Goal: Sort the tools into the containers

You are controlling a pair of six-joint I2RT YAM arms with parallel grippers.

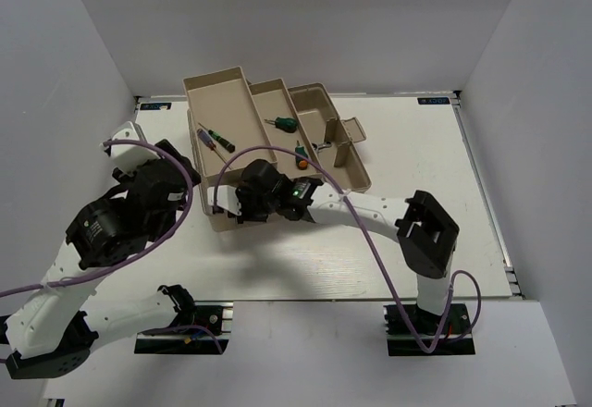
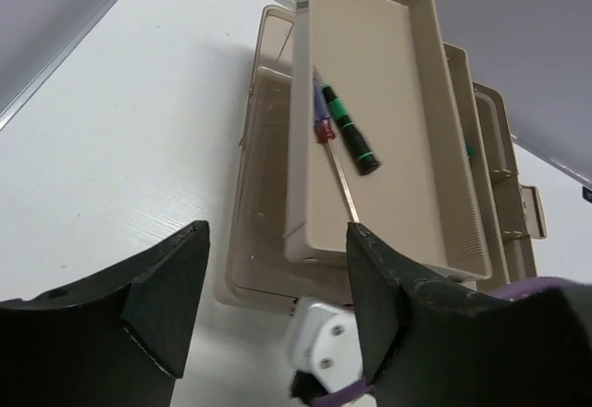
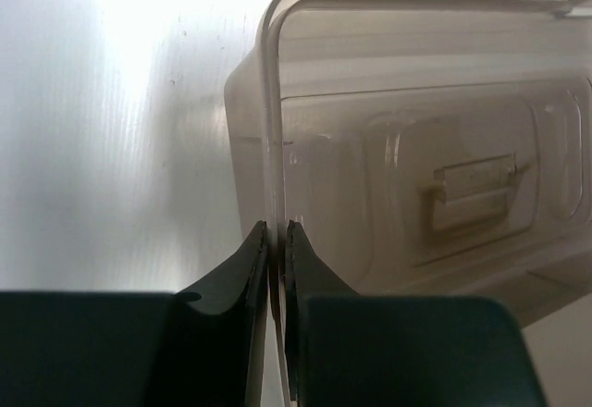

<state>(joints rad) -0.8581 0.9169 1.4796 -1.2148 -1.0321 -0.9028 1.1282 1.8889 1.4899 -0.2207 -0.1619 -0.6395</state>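
The beige toolbox (image 1: 344,168) stands spread open at the table's back middle. Its far-left tray (image 1: 217,102) holds the black-green screwdriver (image 2: 351,129) and the blue-red screwdriver (image 2: 322,118), side by side. One green stubby screwdriver (image 1: 282,124) lies in the middle tray, another (image 1: 301,157) in the same tray. A small silver piece (image 1: 323,143), perhaps a wrench, lies beside it. My right gripper (image 3: 275,240) is shut on the edge of the translucent brown lid (image 3: 416,139) at the box's near left corner (image 1: 233,205). My left gripper (image 2: 277,277) is open and empty, left of the box.
The right arm's white link (image 2: 324,342) and purple cable (image 1: 370,240) cross in front of the box, just past my left fingertips. White walls close in the table on the left, back and right. The table's near edge runs by the arm bases.
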